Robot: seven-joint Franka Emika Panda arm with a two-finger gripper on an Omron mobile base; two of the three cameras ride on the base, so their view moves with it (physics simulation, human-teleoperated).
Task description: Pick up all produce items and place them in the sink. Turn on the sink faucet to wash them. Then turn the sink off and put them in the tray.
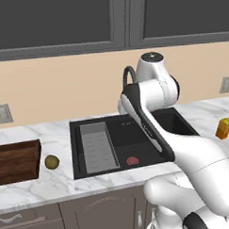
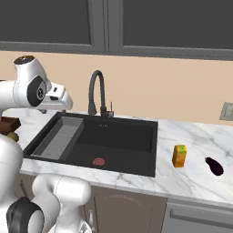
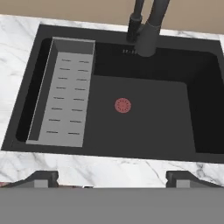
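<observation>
Task judged barely begun; nothing was placed or washed yet. The gripper (image 3: 111, 178) was held wide open and empty above the large black recessed sink (image 3: 144, 131), which contained no produce. Off to its left, the olive-yellow roundish lump (image 1: 52, 162) lay beside the empty dark brown wooden tray (image 1: 17, 160); far right, the dark purple lump (image 2: 214, 166) lay on the counter.

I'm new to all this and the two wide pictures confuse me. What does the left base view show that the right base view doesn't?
The left base view alone shows a wall outlet on the left. The right base view alone shows the purple produce item and the faucet's base and lever. Both share the sink, rack, red drain disc, orange block, tray, olive produce item.
</observation>
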